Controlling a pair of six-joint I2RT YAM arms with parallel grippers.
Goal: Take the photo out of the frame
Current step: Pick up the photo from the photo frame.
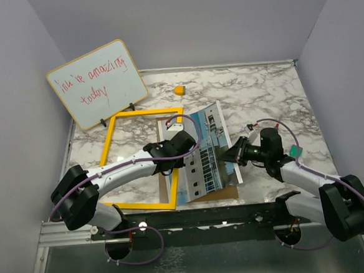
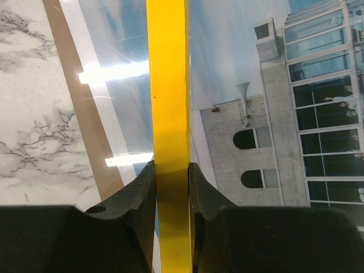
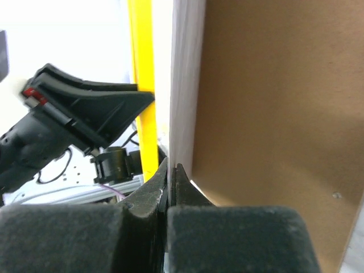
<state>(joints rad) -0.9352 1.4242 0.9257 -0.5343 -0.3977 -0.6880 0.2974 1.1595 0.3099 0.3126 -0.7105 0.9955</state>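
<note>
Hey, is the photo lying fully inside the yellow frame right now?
No, the top view shows most of the photo lying out past the right side of the frame.

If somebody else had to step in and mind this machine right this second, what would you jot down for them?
Left claw: clamped on the right bar of the yellow frame.
Right claw: shut on the edge of the photo, with the brown backing board right beside it.
Done: the frame opening is mostly bare, and the photo lies mostly off to its right, tilted.
Left: the yellow bar crosses over the photo, so it probably needs pulling clear and setting down apart.
</note>
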